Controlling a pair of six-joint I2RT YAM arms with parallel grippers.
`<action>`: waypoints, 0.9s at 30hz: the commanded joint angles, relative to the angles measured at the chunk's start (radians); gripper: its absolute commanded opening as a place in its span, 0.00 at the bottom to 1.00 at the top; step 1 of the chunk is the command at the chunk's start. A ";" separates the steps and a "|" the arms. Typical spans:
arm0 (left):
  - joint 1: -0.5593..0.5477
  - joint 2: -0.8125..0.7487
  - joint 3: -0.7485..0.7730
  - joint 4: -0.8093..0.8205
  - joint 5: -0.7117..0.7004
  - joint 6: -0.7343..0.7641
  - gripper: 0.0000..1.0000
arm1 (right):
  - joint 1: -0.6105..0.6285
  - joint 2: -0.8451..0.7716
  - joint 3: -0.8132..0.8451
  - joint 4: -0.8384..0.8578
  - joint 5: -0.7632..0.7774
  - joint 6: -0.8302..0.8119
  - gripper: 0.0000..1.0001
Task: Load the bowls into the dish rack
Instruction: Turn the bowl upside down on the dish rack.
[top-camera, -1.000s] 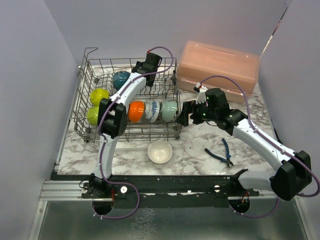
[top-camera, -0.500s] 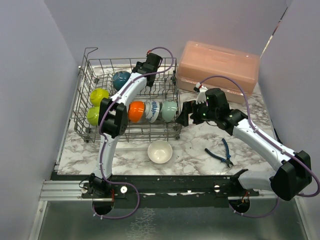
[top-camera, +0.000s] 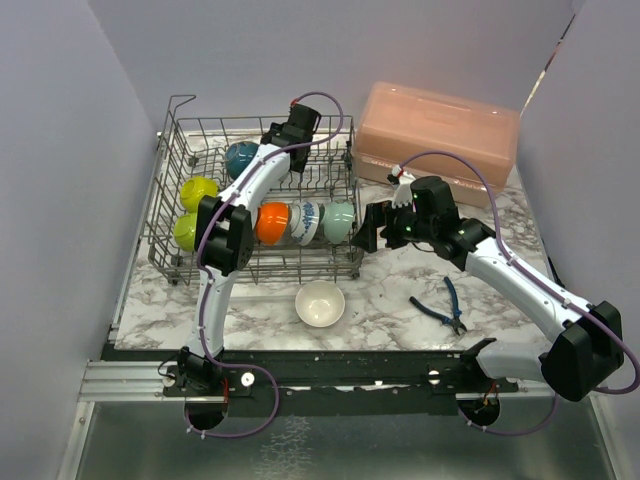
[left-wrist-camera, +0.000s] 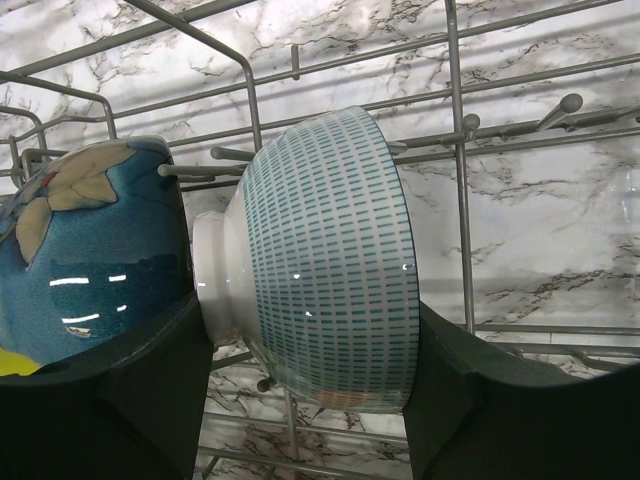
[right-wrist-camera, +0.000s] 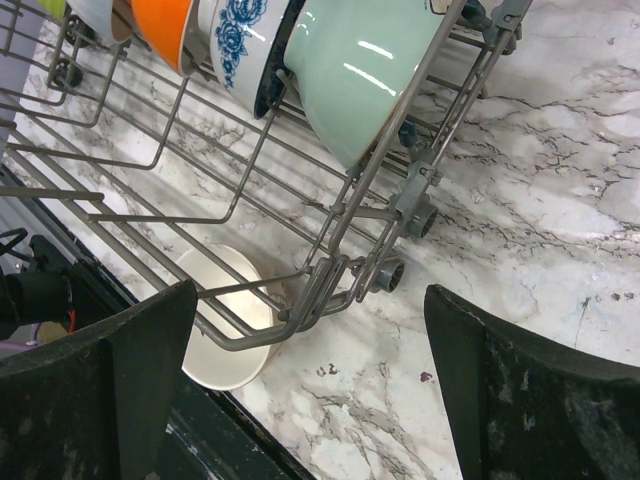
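Nearest the bases: one beige bowl (top-camera: 320, 303) sits upright on the table (top-camera: 390, 290), outside the rack, not yet loaded. Pliers (top-camera: 440, 305) lie to its right, well apart.

Right gripper (top-camera: 365, 230) hovers just beside the right end of the dish rack (top-camera: 255, 268), jaws spread wide, nothing in them. Wrist view shows the rack's corner and wheels straight ahead, the beige bowl below and beyond.

Front row of the rack holds the orange bowl (top-camera: 272, 222), blue-flowered white bowl (top-camera: 305, 222) and pale teal bowl (top-camera: 338, 220) on edge, side by side. Lime-yellow bowls (top-camera: 198, 190) are at the left end.

Back row: left gripper (left-wrist-camera: 308, 310) is partly open and looks clamped on the dashed bowl (left-wrist-camera: 330, 260), a finger on each side, bowl on edge between tines, just beside the dark blue bowl (left-wrist-camera: 90, 260). Can't tell if they touch.

Pink box (top-camera: 435, 135) at the far right, not involved.

Risks, my read:
- Can't tell if the dashed bowl's lower rim is seated. Release early and it rolls or tips into the dark blue one.
- Fingers sit down among the wires. A slanted pull-out snags a tine and drags the bowl or rack along.
- Rack has wheels, so any sideways shove shifts it.
- Right arm heading for the beige bowl has to clear the rack corner; clipping it rattles the front row.
- Beige bowl on smooth marble: an off-centre rim pinch slides it instead of lifting.
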 joint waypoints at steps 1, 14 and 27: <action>0.001 0.014 -0.001 -0.078 0.149 -0.049 0.52 | 0.003 0.003 -0.002 -0.004 -0.011 -0.005 1.00; 0.001 -0.061 0.027 -0.079 0.239 -0.061 0.93 | 0.005 -0.009 -0.008 0.002 -0.016 -0.005 1.00; 0.000 -0.151 0.035 -0.085 0.273 -0.080 0.96 | 0.004 -0.012 -0.008 0.003 -0.023 -0.006 1.00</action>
